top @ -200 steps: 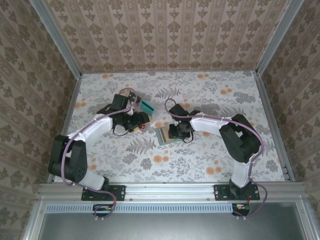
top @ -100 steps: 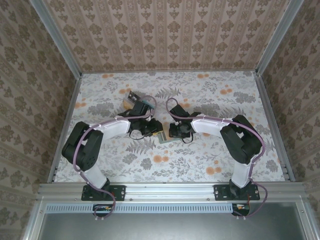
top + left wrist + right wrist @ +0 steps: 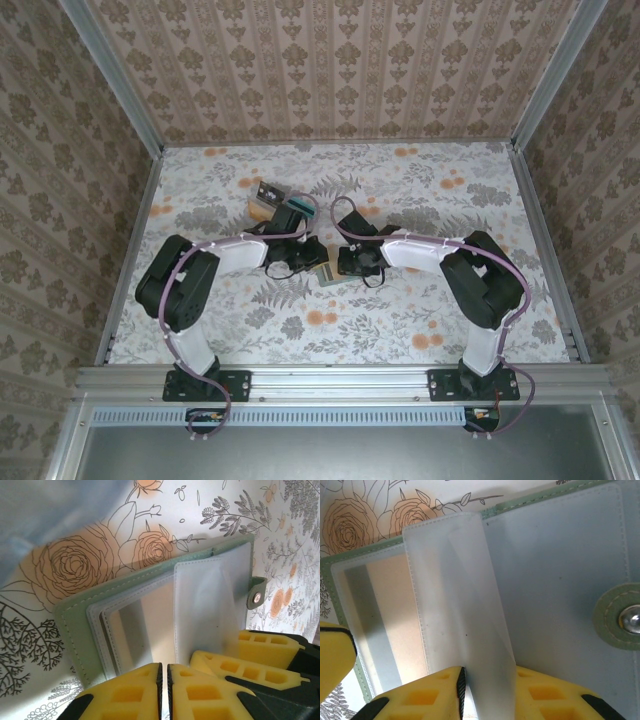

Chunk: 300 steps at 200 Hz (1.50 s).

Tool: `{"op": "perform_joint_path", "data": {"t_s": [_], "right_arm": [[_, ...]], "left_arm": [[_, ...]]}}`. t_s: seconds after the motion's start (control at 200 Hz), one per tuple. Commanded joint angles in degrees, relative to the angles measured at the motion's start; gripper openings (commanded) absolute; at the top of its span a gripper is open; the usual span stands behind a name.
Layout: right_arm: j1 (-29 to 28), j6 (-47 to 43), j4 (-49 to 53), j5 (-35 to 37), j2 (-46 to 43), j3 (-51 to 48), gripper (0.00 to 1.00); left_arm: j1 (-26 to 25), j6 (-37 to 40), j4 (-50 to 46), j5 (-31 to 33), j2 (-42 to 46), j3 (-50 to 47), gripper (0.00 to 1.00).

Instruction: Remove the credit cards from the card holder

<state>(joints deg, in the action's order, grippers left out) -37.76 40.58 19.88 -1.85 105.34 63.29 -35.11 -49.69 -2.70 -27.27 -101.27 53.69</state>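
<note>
Left end effector [image 3: 164,680], closed, has reached the card holder [image 3: 75,625], credit card [image 3: 155,625] inside; right end effector [image 3: 465,680] pinches its sleeve [image 3: 455,590].

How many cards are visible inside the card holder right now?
1: a tan card in the card holder's clear pocket, opposite the snap. More may hide behind the frosted sleeve the right gripper pinches.

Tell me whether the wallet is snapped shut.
No, the wallet lies open, its snap tab sticking out free past the edge.
</note>
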Motion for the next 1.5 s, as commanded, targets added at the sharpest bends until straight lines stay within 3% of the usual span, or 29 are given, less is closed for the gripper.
{"op": "perform_joint_path", "data": {"t_s": [0.0, 0.385, 0.75, 1.0, 1.345, 1.495], "right_arm": [[-0.3, 0.4, 1.2, 2.0, -1.4, -0.5, 0.30], [-0.3, 0.5, 0.5, 2.4, -1.9, -0.5, 0.30], [-0.3, 0.9, -0.3, 3.2, -2.6, -1.3, 0.29], [-0.3, 2.5, -1.1, 4.4, -3.3, -2.0, 0.28], [0.0, 7.0, 8.9, 18.8, -6.9, -0.6, 0.41], [0.7, 7.4, 10.6, 21.2, -8.4, -0.4, 0.43]], "left_arm": [[-0.8, 2.1, -5.2, 3.0, 1.4, 0.0, 0.15], [-3.4, 11.7, -8.9, 10.3, 9.8, 1.5, 0.18], [-6.4, 10.4, -2.5, 10.7, 3.3, 0.8, 0.06], [-6.5, 10.7, -1.6, 10.9, -0.8, -0.3, 0.03], [-6.5, 13.8, -7.3, 13.2, -1.5, 0.1, 0.02], [-6.5, 14.9, -7.7, 12.8, -1.9, 1.3, 0.03]]}}
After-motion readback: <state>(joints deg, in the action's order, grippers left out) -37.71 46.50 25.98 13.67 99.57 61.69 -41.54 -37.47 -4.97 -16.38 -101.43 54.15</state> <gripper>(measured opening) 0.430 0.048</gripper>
